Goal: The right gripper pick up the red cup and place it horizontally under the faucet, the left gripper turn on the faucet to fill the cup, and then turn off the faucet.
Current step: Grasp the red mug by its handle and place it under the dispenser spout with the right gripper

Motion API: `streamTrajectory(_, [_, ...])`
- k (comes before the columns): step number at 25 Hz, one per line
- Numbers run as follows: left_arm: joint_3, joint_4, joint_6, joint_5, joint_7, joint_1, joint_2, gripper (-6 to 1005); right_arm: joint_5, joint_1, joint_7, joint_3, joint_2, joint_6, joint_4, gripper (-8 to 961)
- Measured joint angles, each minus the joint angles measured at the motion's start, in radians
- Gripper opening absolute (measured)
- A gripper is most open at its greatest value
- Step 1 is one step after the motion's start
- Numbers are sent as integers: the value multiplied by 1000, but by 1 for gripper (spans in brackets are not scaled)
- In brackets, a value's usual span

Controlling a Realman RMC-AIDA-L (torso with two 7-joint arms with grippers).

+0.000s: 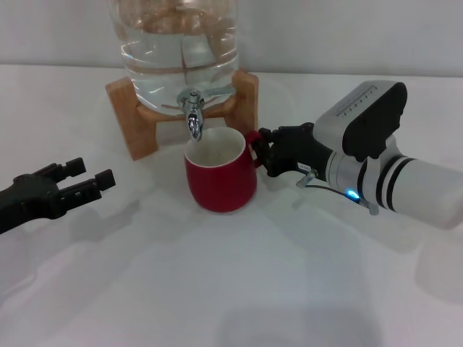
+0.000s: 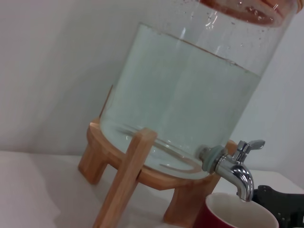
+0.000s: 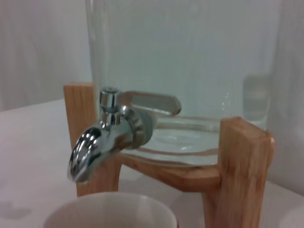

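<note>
**Under the faucet: cup being placed, water not yet running**

Under the faucet [image 1: 193,114] stands the red cup [image 1: 219,176], upright on the white table [image 1: 239,289], its mouth just below the spout. The right gripper [image 1: 262,153] is clenched on the cup's handle, on the cup's right side. So the placing step is still going on. The filling and the closing of the faucet are left. The lever appears not yet turned, and no stream shows. The left gripper [image 1: 90,173] hangs with fingers spread, well apart from the faucet, holding nothing. The cup seems empty inside. The clear water jar [image 1: 181,50] above the faucet holds much water.
</note>
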Motion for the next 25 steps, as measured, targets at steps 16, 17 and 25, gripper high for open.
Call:
streamTrajectory(16, [0,2,2,3,-7,2,0,887,3,14,-23,-47,0,-35,23,120])
streamTrajectory(17, [0,1,2,3,-7,3,0,887,3,16,-23,-49,0,-35,24,118])
streamTrajectory(25, [0,1,1,0,-7,6,0,887,4,22,-23,-56,0,-36,33,115])
